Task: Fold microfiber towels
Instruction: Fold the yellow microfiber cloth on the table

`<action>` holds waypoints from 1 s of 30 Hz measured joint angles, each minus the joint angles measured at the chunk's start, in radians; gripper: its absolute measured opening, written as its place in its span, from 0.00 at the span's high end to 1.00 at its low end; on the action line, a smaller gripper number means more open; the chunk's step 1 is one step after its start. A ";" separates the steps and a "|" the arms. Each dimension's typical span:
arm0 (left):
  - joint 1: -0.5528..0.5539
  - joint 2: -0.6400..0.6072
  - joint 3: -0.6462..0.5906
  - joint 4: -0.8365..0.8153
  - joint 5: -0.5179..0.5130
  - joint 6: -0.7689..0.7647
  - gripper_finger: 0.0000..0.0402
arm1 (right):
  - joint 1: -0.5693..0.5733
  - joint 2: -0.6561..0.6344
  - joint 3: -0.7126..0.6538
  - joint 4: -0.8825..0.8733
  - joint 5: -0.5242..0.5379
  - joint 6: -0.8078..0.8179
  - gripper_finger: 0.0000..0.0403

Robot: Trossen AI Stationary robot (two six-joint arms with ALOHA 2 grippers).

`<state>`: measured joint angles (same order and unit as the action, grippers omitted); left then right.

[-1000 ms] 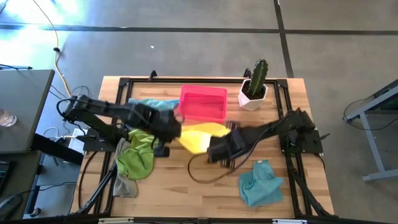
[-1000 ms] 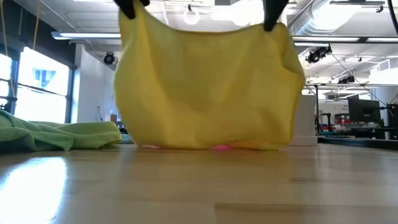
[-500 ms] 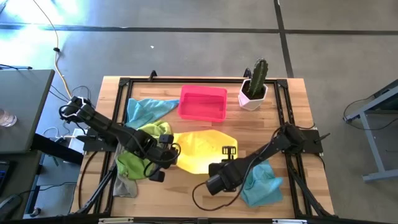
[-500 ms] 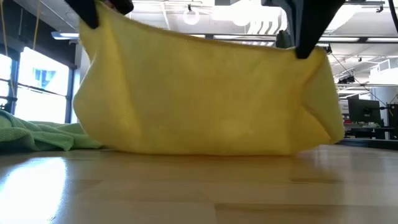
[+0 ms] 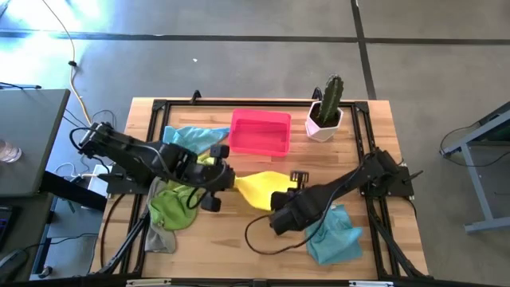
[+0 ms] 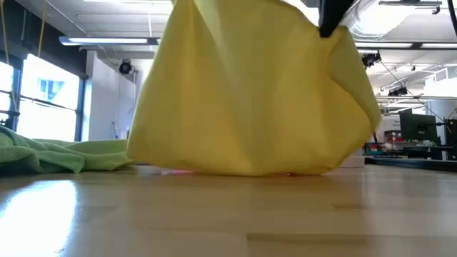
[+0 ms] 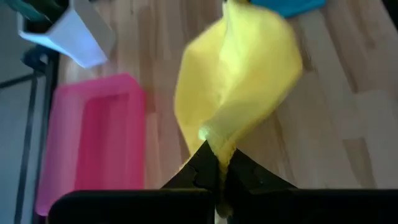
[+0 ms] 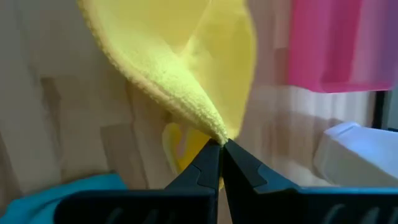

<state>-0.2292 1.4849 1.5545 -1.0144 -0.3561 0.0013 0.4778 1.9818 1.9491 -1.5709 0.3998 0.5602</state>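
Observation:
A yellow microfiber towel (image 5: 259,188) hangs bunched between my two grippers over the table's middle. Its lower fold (image 6: 243,168) rests on the wood. My left gripper (image 5: 226,182) is shut on the towel's left end. My right gripper (image 5: 279,201) is shut on its right end and also shows in the low view (image 6: 331,20). A lime green towel (image 5: 175,204) and a grey one (image 5: 159,239) lie crumpled at the near left. One light blue towel (image 5: 191,137) lies at the far left and another (image 5: 335,234) at the near right. My left gripper pinches a bunched corner of the yellow towel (image 7: 212,138) between its two fingertips. The cloth runs away from the fingers in a twisted fold and sags toward the table. My right gripper pinches a corner of the yellow towel (image 8: 215,133) between its two fingertips, at the cloth's fuzzy edge. The corner is held above the table and the cloth hangs below it, slack.
A pink plastic tray (image 5: 260,132) stands at the far middle. A white pot with a cactus (image 5: 325,113) stands to its right. Bare wood lies at the near middle (image 5: 255,247). Black frame rails run along the table's edges.
Both grippers drew the yellow towel toward the near edge and spread it wide. They then went back toward the far edge and came closer together. The towel is now bunched and narrower, with its lower fold still on the table.

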 joint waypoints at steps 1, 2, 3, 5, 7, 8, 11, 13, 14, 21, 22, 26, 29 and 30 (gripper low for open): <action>0.010 0.000 0.023 -0.012 0.000 0.011 1.00 | -0.003 -0.017 0.000 0.000 0.009 0.000 1.00; 0.020 0.000 0.046 -0.024 0.000 0.021 1.00 | -0.007 -0.033 0.000 0.000 0.017 0.000 1.00; 0.030 0.000 0.069 -0.035 0.001 0.035 1.00 | -0.007 -0.052 0.000 0.000 0.025 0.000 1.00; 0.052 0.000 0.109 -0.053 0.000 0.054 1.00 | -0.013 -0.087 0.000 0.000 0.051 0.000 1.00; 0.075 0.000 0.144 -0.068 -0.001 0.068 1.00 | -0.023 -0.120 0.000 0.000 0.089 0.000 1.00; 0.086 0.000 0.157 -0.070 -0.008 0.078 1.00 | -0.027 -0.135 0.000 0.000 0.115 0.001 1.00; 0.117 0.000 0.179 -0.071 -0.072 0.092 1.00 | -0.048 -0.170 0.000 -0.001 0.200 0.036 1.00; 0.139 0.000 0.189 -0.075 -0.116 0.091 1.00 | -0.065 -0.183 0.000 0.000 0.229 0.066 1.00; 0.149 -0.001 0.190 -0.075 -0.123 0.090 1.00 | -0.074 -0.188 0.000 0.001 0.214 0.072 1.00; 0.185 0.000 0.189 -0.159 0.098 0.119 1.00 | -0.122 -0.191 0.000 0.000 -0.096 -0.074 1.00; 0.188 0.000 0.189 -0.161 0.062 0.117 1.00 | -0.122 -0.191 0.000 0.001 -0.030 -0.075 1.00; 0.204 0.000 0.189 -0.161 -0.117 0.110 1.00 | -0.144 -0.198 0.001 0.005 0.128 -0.098 1.00; 0.220 0.000 0.189 -0.195 0.028 0.164 1.00 | -0.172 -0.196 0.001 0.000 -0.095 -0.199 1.00; 0.226 0.000 0.189 -0.199 0.073 0.176 1.00 | -0.178 -0.196 0.001 0.001 -0.122 -0.219 1.00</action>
<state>-0.0034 1.4849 1.7435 -1.2138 -0.2834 0.1772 0.2997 1.7863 1.9503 -1.5700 0.2781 0.3407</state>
